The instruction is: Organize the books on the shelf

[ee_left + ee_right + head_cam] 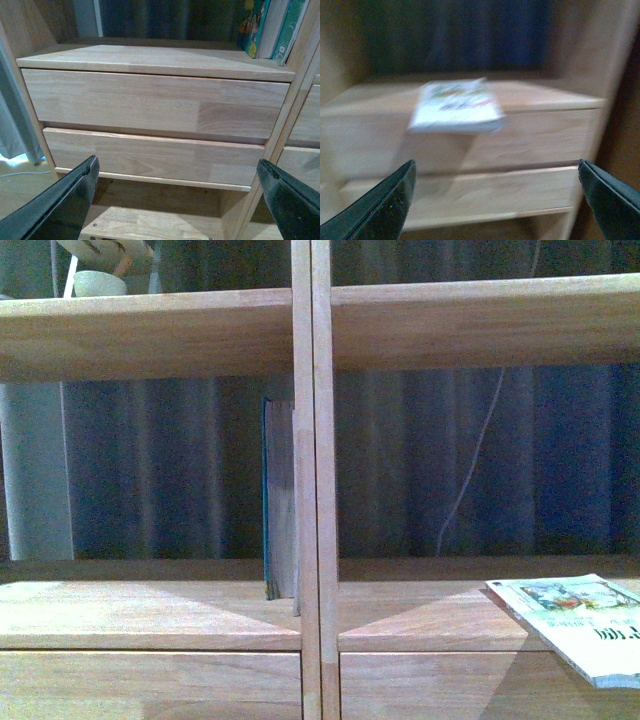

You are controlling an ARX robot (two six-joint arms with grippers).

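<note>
The light wood shelf (150,330) fills the front view. A tall dark teal book (272,500) with grey pages stands upright in the left compartment against the centre divider. A thin pale paperback (580,625) lies flat in the right compartment, overhanging the ledge's front edge. It shows blurred in the right wrist view (455,107), above the drawer fronts. My right gripper (495,200) is open and empty, below and in front of it. My left gripper (175,200) is open and empty before the left column's drawers (150,102). Upright books (267,27) show at the ledge's far corner there.
A pale bowl (100,282) sits on the upper left shelf board. Dark curtains hang behind the open compartments, with a thin white cable (470,475) behind the right one. A grey curtain (12,125) hangs beside the shelf's left side. Neither arm shows in the front view.
</note>
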